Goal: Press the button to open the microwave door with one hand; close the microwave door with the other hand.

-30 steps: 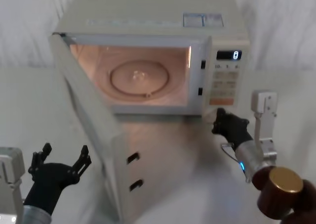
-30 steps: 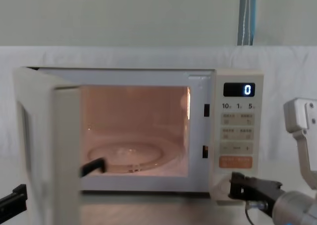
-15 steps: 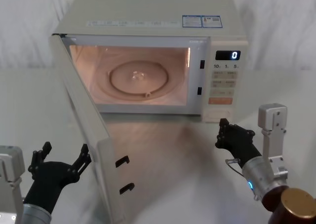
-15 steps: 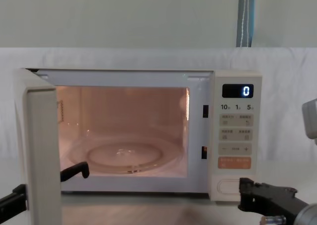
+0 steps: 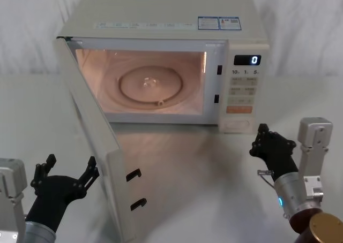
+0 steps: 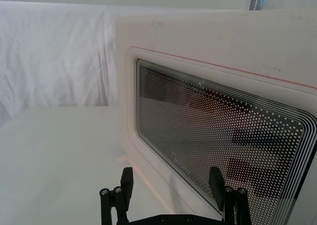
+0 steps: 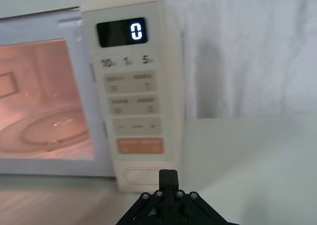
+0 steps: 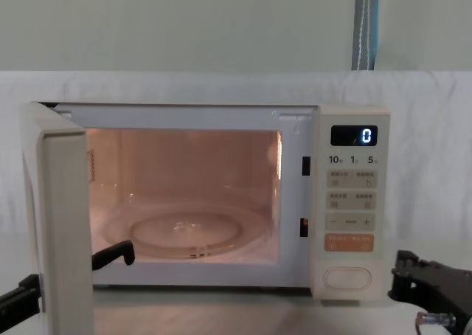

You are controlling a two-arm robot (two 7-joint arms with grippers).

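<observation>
The microwave door (image 5: 99,141) stands wide open, swung out to the left on its hinge, and the cavity is lit. Its dotted glass window (image 6: 223,136) faces my left gripper (image 5: 71,165), which hovers open just left of the door's outer face without touching it. In the chest view the door (image 8: 63,232) is edge-on, with one left finger (image 8: 112,254) showing past it. The oval button (image 5: 237,125) sits at the bottom of the keypad panel. My right gripper (image 5: 263,138) is shut, a short way in front of the button (image 7: 143,175) and to its right, touching nothing.
The microwave (image 5: 161,18) stands on a pale table before a white cloth backdrop. A glass turntable (image 5: 151,84) lies inside. The display (image 8: 354,136) reads 0, and an orange key (image 8: 349,242) sits above the button. Free tabletop lies in front of the cavity.
My right gripper has pulled back from the button, toward me and to the right. The door swung further open, then settled. My left gripper has stayed put.
</observation>
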